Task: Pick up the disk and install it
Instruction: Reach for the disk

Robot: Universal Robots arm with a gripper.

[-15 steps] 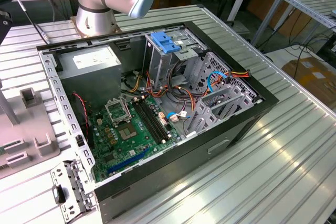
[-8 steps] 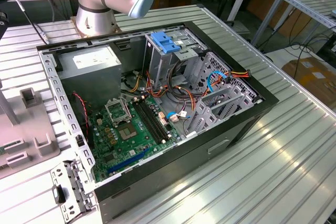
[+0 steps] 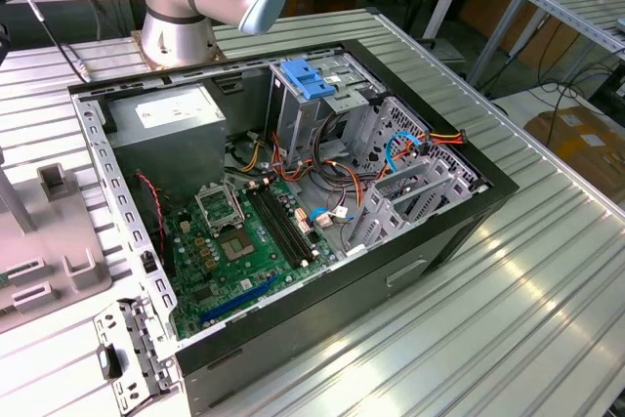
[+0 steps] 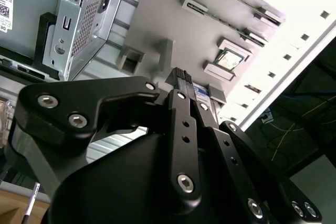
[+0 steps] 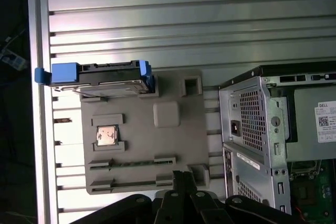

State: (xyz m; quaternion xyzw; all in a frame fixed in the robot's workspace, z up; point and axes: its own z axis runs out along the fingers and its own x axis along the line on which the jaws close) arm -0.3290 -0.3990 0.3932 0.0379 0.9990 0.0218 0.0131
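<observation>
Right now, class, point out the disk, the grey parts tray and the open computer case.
disk (image 5: pixel 105 72), first wrist view, on its black body between the blue rails.
grey parts tray (image 5: pixel 142 142), first wrist view, on its bare middle.
computer case (image 3: pixel 322 324), exterior view, on its black side wall.

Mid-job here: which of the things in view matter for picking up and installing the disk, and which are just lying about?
Job: disk, on edge on the grey tray; open computer case.
Lying about: silver chip on the tray; pale-blue clip and grey metal box inside the case.
</observation>
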